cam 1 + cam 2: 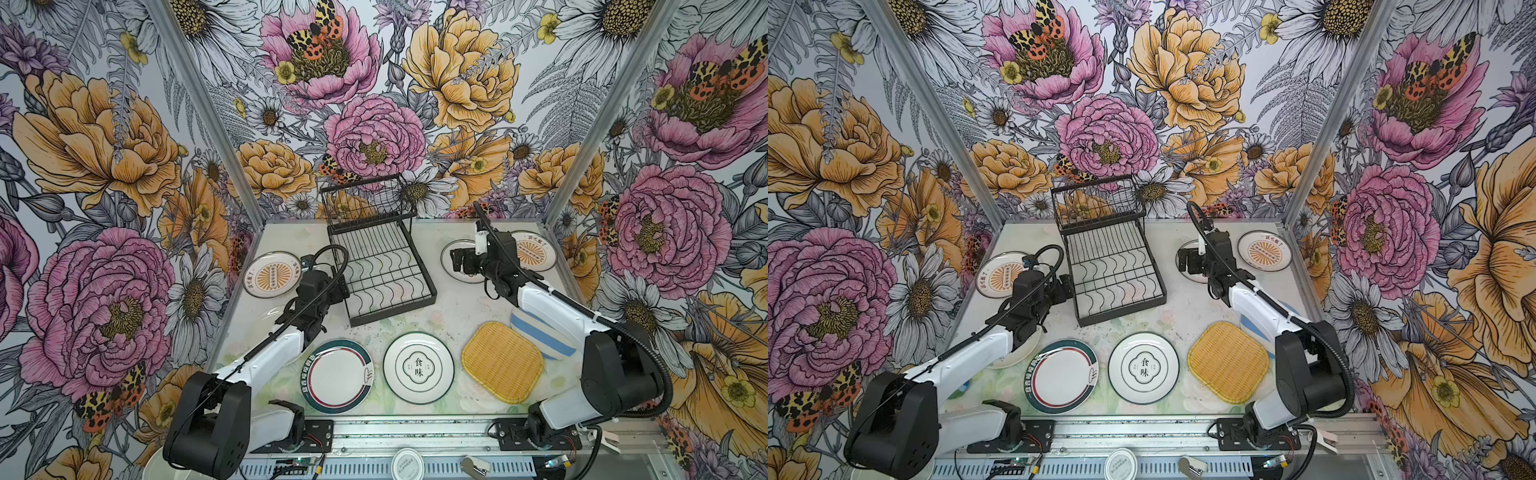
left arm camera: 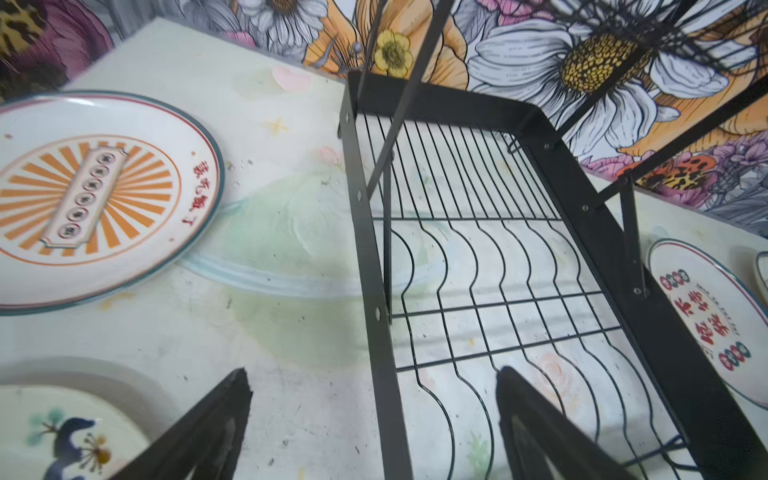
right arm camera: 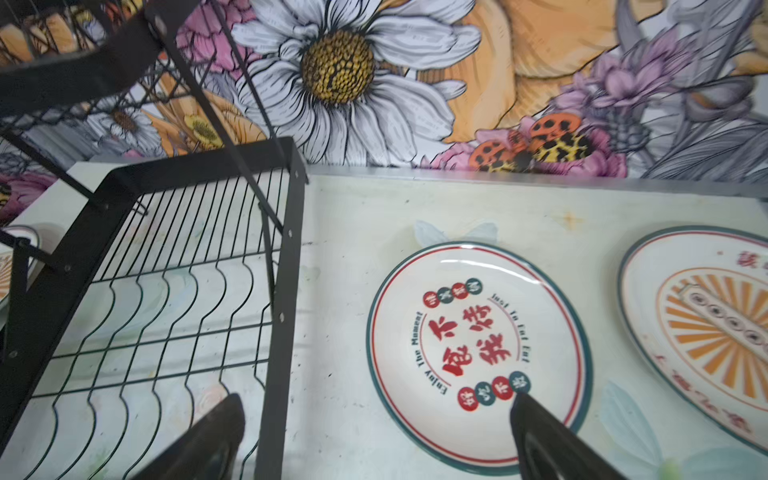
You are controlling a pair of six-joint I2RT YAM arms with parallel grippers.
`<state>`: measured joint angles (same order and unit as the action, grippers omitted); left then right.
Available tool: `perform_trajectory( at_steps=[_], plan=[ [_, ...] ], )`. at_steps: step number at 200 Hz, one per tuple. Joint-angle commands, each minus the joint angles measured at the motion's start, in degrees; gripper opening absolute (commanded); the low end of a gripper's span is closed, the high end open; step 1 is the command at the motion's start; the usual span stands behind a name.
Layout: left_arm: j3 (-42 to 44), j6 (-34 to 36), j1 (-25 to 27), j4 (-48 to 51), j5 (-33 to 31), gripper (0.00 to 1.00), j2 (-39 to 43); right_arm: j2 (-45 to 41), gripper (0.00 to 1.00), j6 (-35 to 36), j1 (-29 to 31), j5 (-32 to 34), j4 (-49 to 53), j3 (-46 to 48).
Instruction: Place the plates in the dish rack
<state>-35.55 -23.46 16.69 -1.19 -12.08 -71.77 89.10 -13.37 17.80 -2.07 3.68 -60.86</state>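
The black wire dish rack point(image 1: 382, 266) point(image 1: 1113, 270) stands empty at the middle back. Plates lie flat around it: sunburst ones at left point(image 1: 272, 274) and back right point(image 1: 534, 250), a red-character plate point(image 3: 478, 324), and in front a teal-rimmed plate point(image 1: 337, 376), a black-character plate point(image 1: 418, 368), a yellow woven one point(image 1: 503, 368) and a blue-striped one point(image 1: 540, 336). My left gripper point(image 2: 374, 386) is open, straddling the rack's left rail point(image 2: 374, 270). My right gripper point(image 3: 376, 407) is open between the rack's right rail point(image 3: 282, 291) and the red-character plate.
Another plate with a blue bird pattern point(image 2: 62, 432) lies under my left arm. A small white lid point(image 1: 409, 463) sits on the front rail. Flowered walls close the table on three sides. The rack's raised tier point(image 1: 365, 199) overhangs its back.
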Motion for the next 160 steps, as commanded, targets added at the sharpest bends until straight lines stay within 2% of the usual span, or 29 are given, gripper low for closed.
perform_trajectory(
  at_steps=[1, 34, 87, 160],
  plan=[
    [-2.5, -5.0, 1.4, 3.0, 3.6, 0.89, -2.7, 4.0, 0.99, -1.9, 1.8, -4.0, 4.1, -4.6],
    [-3.6, -7.1, 2.4, 4.4, 3.8, 0.83, -5.6, 9.5, 0.99, -2.3, 3.6, -4.9, 7.0, -9.9],
    [-4.6, -8.4, 2.4, 5.7, 3.8, 0.71, -9.3, 17.3, 0.89, -3.5, 6.2, -4.9, 9.9, -15.8],
    [-5.1, -9.0, 2.3, 5.4, 4.5, 0.63, -12.6, 23.8, 0.75, -5.1, 8.4, -1.8, 10.1, -19.1]
  ],
)
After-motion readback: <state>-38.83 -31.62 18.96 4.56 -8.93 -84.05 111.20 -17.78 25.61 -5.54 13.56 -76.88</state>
